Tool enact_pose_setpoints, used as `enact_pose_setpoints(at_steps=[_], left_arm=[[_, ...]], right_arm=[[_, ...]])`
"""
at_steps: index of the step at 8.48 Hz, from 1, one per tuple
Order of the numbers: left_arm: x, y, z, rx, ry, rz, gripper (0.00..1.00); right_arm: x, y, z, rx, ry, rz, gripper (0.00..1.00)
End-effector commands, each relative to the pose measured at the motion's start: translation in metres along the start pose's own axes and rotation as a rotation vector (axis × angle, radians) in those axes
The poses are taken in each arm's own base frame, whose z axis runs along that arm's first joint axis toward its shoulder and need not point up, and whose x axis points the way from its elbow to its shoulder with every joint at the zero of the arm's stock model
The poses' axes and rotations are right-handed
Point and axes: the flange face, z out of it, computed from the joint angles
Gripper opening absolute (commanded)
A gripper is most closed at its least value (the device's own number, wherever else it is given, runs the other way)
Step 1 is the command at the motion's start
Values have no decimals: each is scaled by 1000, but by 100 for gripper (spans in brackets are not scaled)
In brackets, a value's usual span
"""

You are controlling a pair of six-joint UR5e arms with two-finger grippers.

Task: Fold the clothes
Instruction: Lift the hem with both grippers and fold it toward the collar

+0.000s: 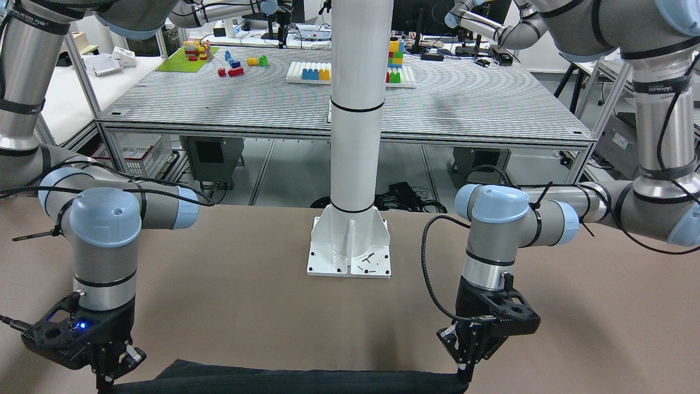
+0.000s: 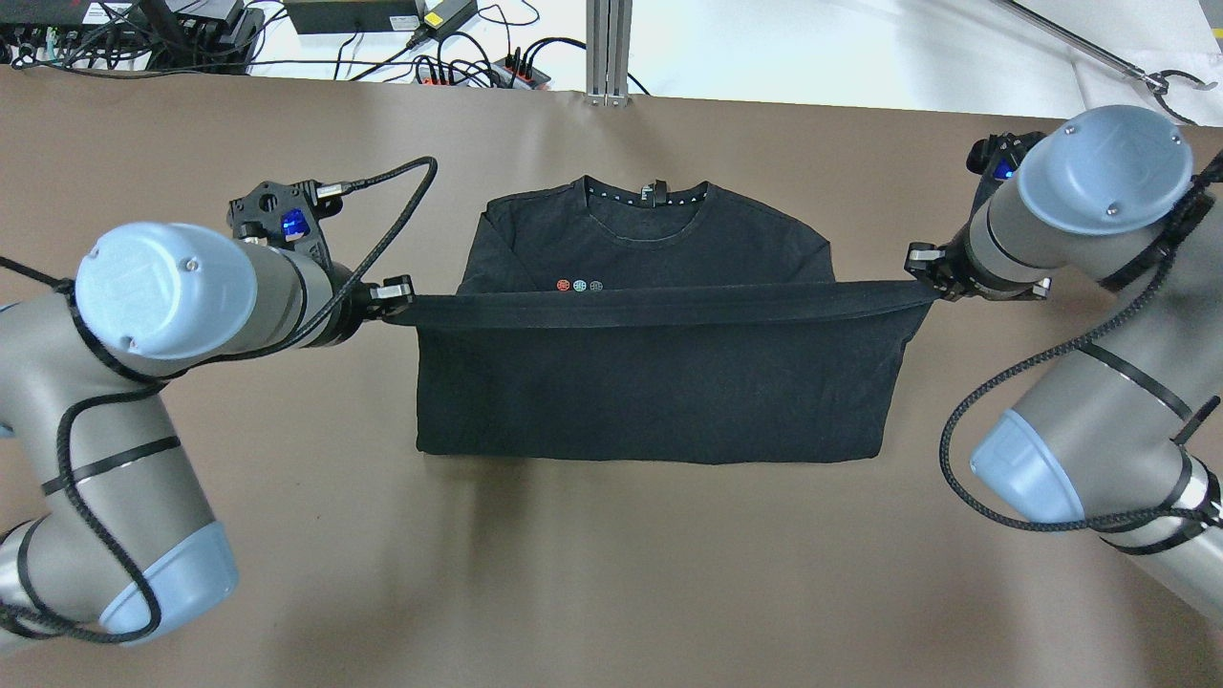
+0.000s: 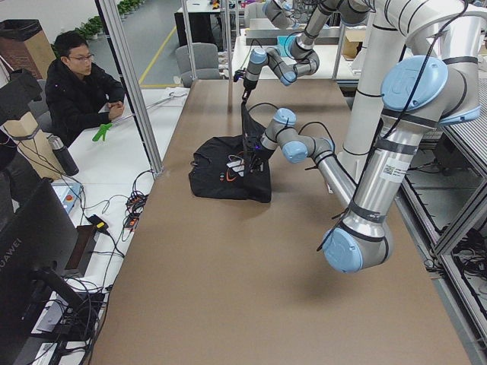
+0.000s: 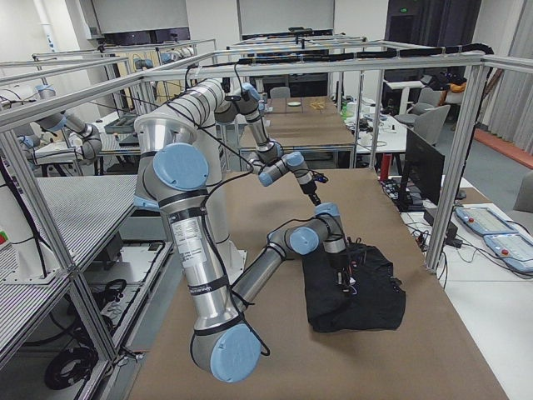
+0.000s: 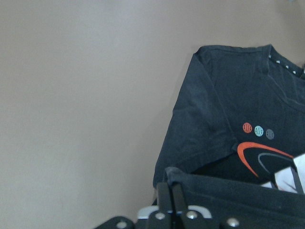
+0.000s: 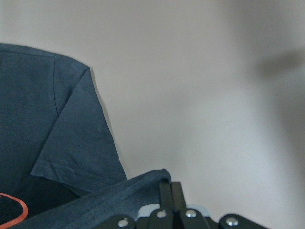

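Spanning clothes edge [image 2: 650, 304]: left hand [image 2: 394, 294], right hand [image 2: 925, 274]

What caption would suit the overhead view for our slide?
Left gripper and right gripper stretch a raised edge of the black T-shirt taut.

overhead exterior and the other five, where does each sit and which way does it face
Overhead exterior: above table, down on black t-shirt; left gripper, right gripper.
Front-facing: across table, facing white post; both arms.
Exterior left: table end; left arm near.
Exterior right: other end; right arm near.
Left wrist: down on shoulder and chest; own fingers.
Right wrist: down on sleeve; own fingers.
All share the t-shirt.
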Motion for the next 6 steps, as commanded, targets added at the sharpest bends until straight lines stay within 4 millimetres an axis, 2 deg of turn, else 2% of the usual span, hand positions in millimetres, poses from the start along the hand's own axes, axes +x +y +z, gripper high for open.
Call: enact_pose_setpoints(at_steps=[1, 2, 3, 4, 6], left_arm=[[31, -52, 35, 41, -52, 7, 0], [43, -57, 49, 41, -59, 6, 0], [45, -68, 67, 50, -64, -1, 0], [40, -74, 90, 55, -62, 4, 0], [50, -86, 139, 61, -50, 2, 0]], right_arm=[[-20, -47, 22, 35, -3, -7, 0], [-29, -54, 27, 33, 1, -7, 0], [-34, -65, 43, 44, 16, -4, 0], [-39, -77, 67, 76, 14, 2, 0], [-41, -83, 105, 80, -1, -5, 0]])
